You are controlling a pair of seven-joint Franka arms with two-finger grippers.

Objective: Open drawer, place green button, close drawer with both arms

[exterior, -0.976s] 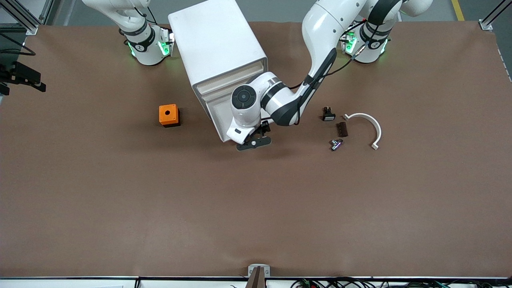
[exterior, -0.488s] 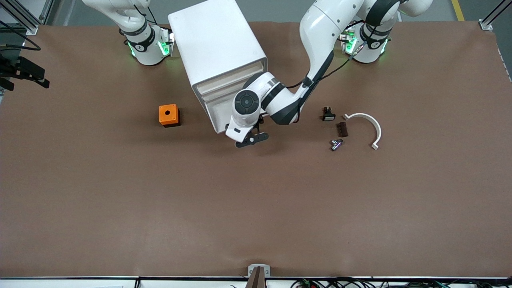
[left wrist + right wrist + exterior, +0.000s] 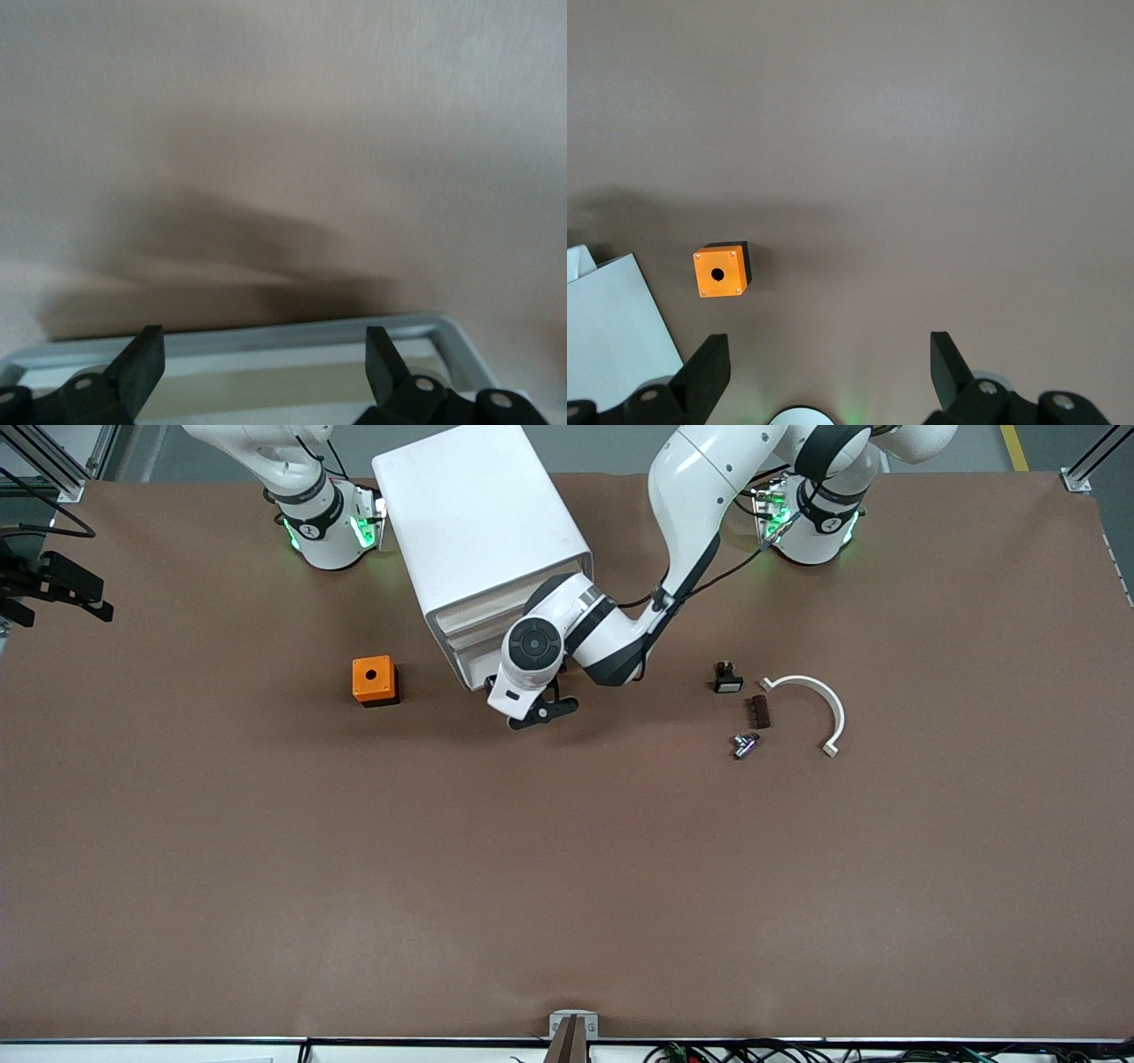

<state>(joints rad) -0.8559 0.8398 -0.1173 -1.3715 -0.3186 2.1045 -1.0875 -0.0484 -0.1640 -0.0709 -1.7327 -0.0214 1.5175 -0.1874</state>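
The white cabinet [image 3: 483,522] stands near the robots' bases, its drawer fronts toward the front camera. The lowest drawer [image 3: 467,666] sticks out only slightly. My left gripper [image 3: 532,713] sits low, right in front of that drawer. In the left wrist view my left gripper [image 3: 263,335] is open, and the drawer's pale rim [image 3: 292,336] runs across between the fingers with nothing gripped. The button is hidden. My right gripper [image 3: 828,345] hangs open and empty high over the right arm's end of the table.
An orange box [image 3: 374,680] with a hole sits beside the cabinet toward the right arm's end. Toward the left arm's end lie a black-and-white switch [image 3: 728,678], a dark brown piece [image 3: 757,711], a small metallic part [image 3: 745,745] and a white curved piece [image 3: 834,701].
The left gripper has travelled toward the cabinet, and the pulled-out drawer has slid most of the way in ahead of it. The right arm has stayed high.
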